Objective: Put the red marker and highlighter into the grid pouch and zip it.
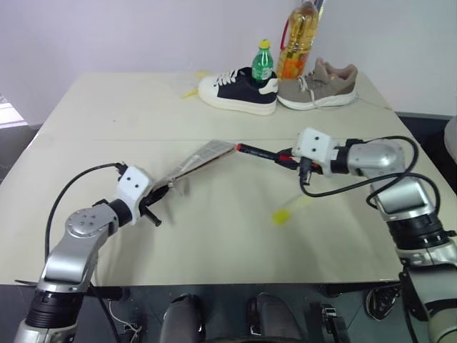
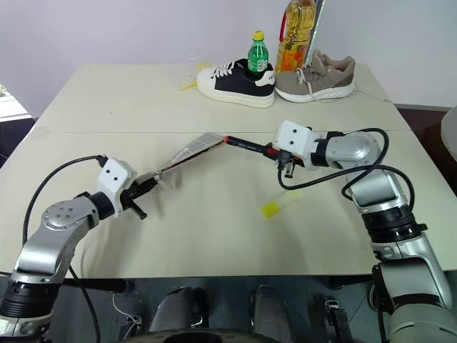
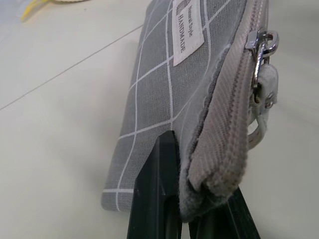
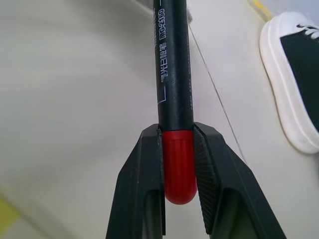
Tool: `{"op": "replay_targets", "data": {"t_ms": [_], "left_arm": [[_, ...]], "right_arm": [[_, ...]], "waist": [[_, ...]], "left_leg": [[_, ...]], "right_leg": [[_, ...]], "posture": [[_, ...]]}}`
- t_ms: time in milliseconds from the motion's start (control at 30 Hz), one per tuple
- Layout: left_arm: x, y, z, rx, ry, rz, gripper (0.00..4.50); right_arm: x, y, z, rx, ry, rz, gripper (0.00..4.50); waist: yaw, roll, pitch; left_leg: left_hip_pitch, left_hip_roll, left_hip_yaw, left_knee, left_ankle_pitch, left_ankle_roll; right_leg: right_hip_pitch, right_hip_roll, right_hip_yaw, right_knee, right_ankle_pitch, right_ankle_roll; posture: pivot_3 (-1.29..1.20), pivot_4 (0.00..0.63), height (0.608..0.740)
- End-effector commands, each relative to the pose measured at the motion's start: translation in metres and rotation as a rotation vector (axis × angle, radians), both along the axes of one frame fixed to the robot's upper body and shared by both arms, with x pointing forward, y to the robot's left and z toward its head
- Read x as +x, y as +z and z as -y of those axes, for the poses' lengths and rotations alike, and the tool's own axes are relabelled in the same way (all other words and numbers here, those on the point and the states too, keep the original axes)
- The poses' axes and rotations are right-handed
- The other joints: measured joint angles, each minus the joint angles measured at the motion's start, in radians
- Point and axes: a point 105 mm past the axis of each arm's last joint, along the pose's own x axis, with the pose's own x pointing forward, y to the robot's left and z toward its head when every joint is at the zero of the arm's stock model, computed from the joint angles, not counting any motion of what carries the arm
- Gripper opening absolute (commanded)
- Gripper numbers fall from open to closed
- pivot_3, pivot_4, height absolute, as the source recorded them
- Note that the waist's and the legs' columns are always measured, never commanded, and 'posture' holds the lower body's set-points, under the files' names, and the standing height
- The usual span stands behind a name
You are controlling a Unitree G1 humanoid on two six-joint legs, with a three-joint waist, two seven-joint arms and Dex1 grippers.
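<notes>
Beige table (image 1: 107,114) scene. Right gripper (image 4: 178,164) is clamped on one red marker (image 1: 258,151), whose long axis runs straight to the mouth of one grid pouch (image 1: 200,158); left gripper (image 3: 192,211) pinches the pouch's near corner. One highlighter (image 1: 289,210) lies just beneath the right arm.

Beige table (image 1: 107,114) w/ a seam across the middle, yellow highlighter (image 1: 283,213) lying near the front right, black & white sneaker (image 1: 238,91), grey sneaker (image 1: 318,86), green bottle (image 1: 263,62) & oil bottle (image 1: 298,36) at far edge
</notes>
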Motion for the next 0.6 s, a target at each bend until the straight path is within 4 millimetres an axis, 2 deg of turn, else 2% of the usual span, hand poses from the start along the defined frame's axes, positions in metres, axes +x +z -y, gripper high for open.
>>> {"op": "replay_targets", "data": {"t_ms": [33,200,400,600], "left_arm": [[0.001,0.010,0.004,0.007,-0.022,0.043,0.00],[-0.001,0.011,0.006,0.005,-0.025,0.047,0.00],[-0.004,0.013,0.010,0.018,-0.050,0.048,0.00],[-0.008,0.015,0.017,0.077,-0.120,0.056,0.00]], "right_arm": [[0.002,0.013,-0.010,0.009,0.013,0.053,0.29],[0.004,0.007,-0.013,-0.018,0.021,0.045,0.29],[0.006,0.011,-0.018,-0.057,0.042,0.087,0.29],[0.006,0.013,-0.021,-0.237,0.091,0.198,0.29]], "waist": [[0.000,0.000,0.000],[0.001,0.000,0.000],[0.000,0.000,0.000],[0.000,0.000,0.000]], "left_leg": [[0.000,0.000,0.000,0.000,0.000,0.000],[0.000,0.000,0.000,0.000,0.000,0.000],[0.000,0.000,0.000,0.000,0.000,0.000],[0.000,0.000,0.000,0.000,0.000,0.000]], "right_leg": [[0.000,0.000,0.000,0.000,0.000,0.000],[0.000,0.000,0.000,0.000,0.000,0.000],[0.000,0.000,0.000,0.000,0.000,0.000],[0.000,0.000,0.000,0.000,0.000,0.000]], "posture": [[0.00,0.150,0.705],[0.00,0.150,0.705],[0.00,0.150,0.705],[0.00,0.150,0.705]]}}
